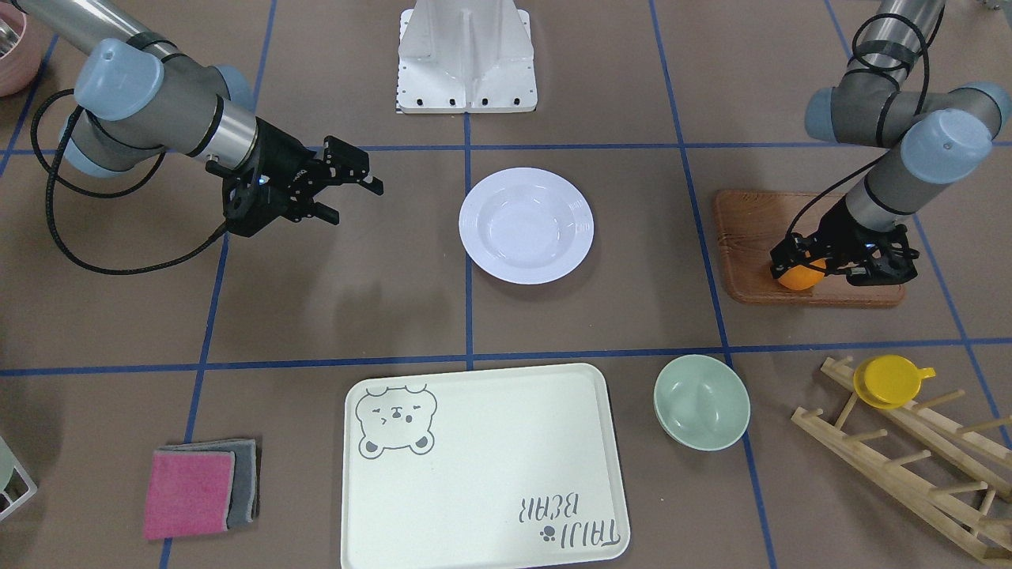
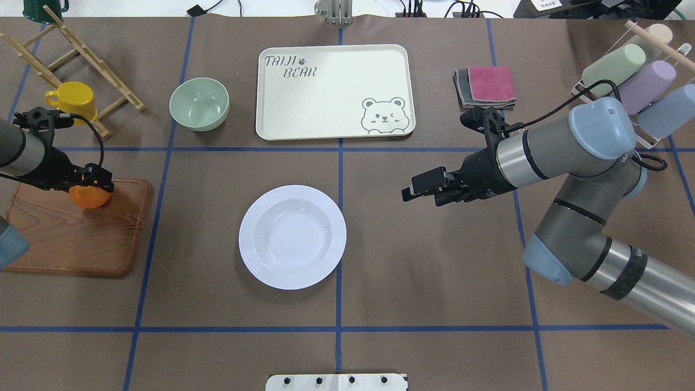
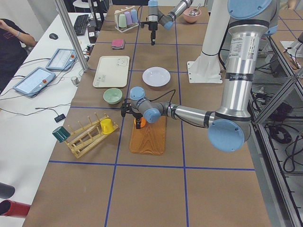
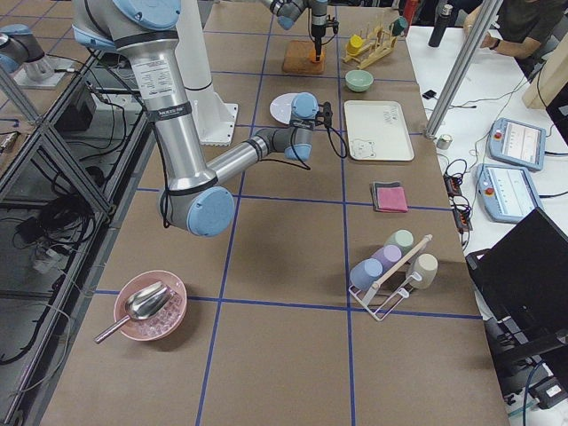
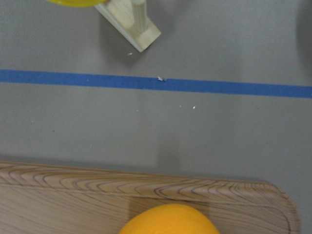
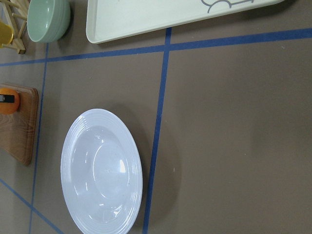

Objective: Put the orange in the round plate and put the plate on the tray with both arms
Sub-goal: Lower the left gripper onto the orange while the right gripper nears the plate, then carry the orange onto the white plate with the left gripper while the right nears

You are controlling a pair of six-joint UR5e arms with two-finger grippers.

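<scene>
Plainly, your left gripper [image 2: 89, 186] was still open at the orange [image 2: 87, 200], over the wooden board [image 2: 76, 239], at about 9 o'clock from the round plate [image 2: 292, 236] in the overhead view. You had the right gripper [image 2: 419, 191] hovering above the table [image 2: 434, 271] at about 3 o'clock from the plate, jaws parted wide and holding nothing. The tray [image 2: 326, 92] lay at the plate's 12 o'clock, well apart from it.

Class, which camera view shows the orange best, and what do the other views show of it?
Overhead exterior: the orange shows clearly against the wooden board, only partly covered. Front-facing hides more of it; the left wrist view crops it; side and right wrist views show it tiny.
</scene>
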